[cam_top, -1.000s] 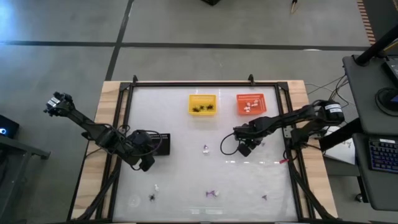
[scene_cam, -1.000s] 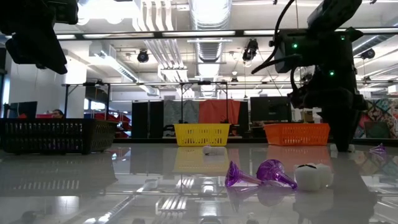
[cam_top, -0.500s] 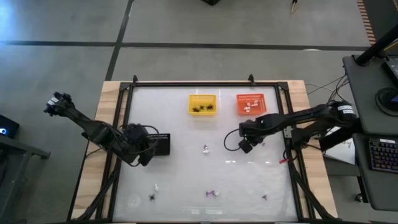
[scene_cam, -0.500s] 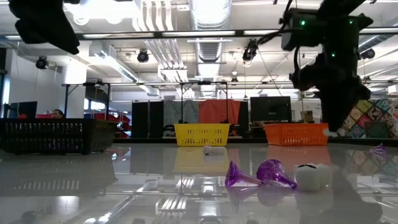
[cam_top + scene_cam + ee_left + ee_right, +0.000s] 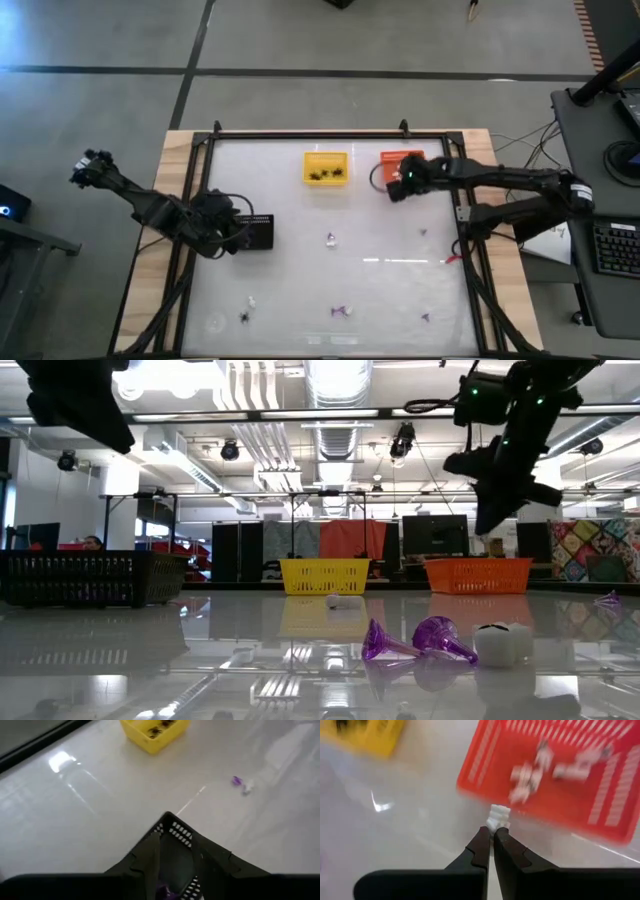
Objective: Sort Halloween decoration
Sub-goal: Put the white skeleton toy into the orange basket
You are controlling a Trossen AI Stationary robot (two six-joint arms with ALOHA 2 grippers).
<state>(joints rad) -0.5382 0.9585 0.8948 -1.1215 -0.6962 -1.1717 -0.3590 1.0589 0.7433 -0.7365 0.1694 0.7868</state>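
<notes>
One white trinket point(image 5: 498, 814) pinched at the tips of the right gripper point(image 5: 493, 834), jaws nearly shut on it. Orange basket point(image 5: 600, 805) lies just ahead, rim beside trinket. Left gripper point(image 5: 172, 860) over black tray point(image 5: 258, 232); can't tell jaws.

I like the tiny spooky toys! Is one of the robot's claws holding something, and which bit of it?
Yes. The right gripper pinches a tiny white trinket by its bottom edge, beside the orange plastic basket. The left gripper's load cannot be told.
</notes>
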